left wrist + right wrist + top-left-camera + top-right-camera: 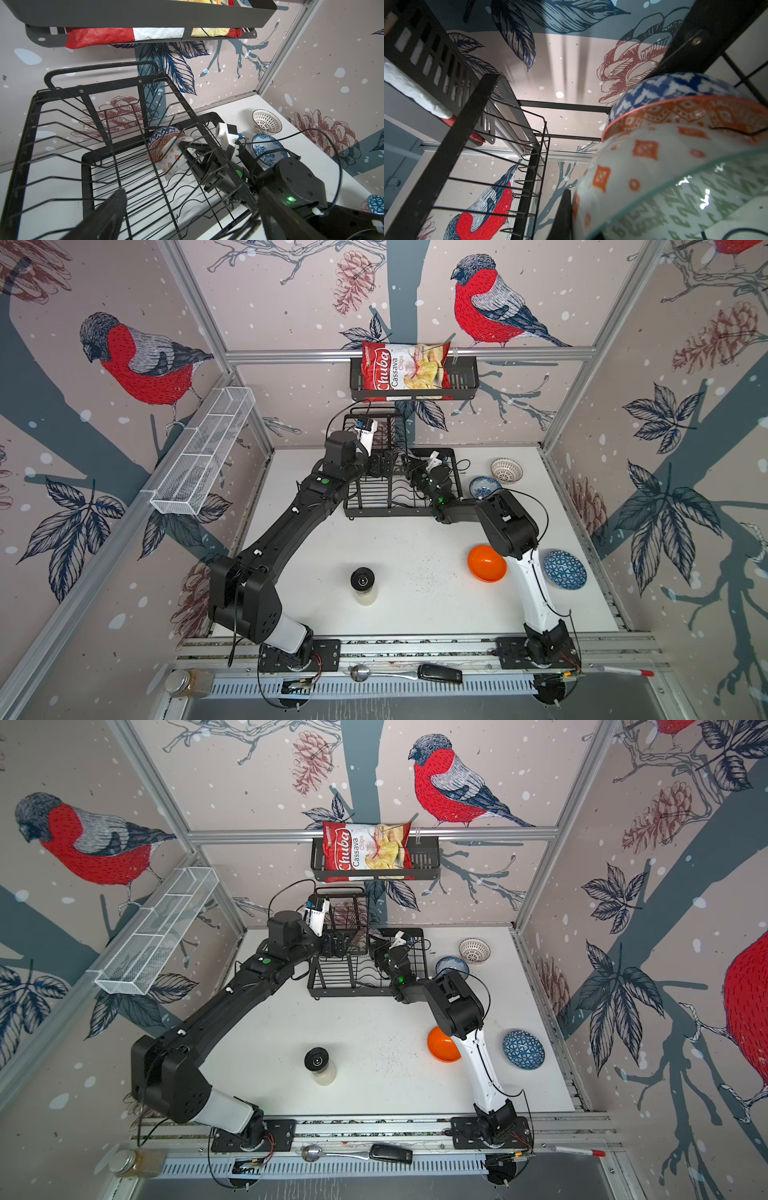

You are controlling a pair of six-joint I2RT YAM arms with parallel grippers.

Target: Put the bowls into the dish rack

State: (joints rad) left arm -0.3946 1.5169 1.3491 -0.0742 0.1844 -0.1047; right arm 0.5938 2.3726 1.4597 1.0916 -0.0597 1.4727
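Loading is judged partly complete. Two bowls stand on edge in the lower tray of the dish rack [388,512]: a blue-white bowl [164,131] with an orange inside, and against it an orange-white bowl [173,162] with a grey-green inside [675,199]. The right end effector [184,145] is nearest this last bowl. Its jaws are pressed together, apparently pinching that bowl's wall, though the contact itself is hidden. The left end effector [191,191] hangs spread and empty above the rack's upper basket [99,84]. Outstanding: a white lattice bowl [506,470] and a blue floral bowl [484,486] just beside the rack's right end, and a plain orange bowl [484,564] and a blue geometric bowl [565,569] well apart from the rack, toward the arm bases. The rack is black wire, two-tiered, with wavy dividers below.
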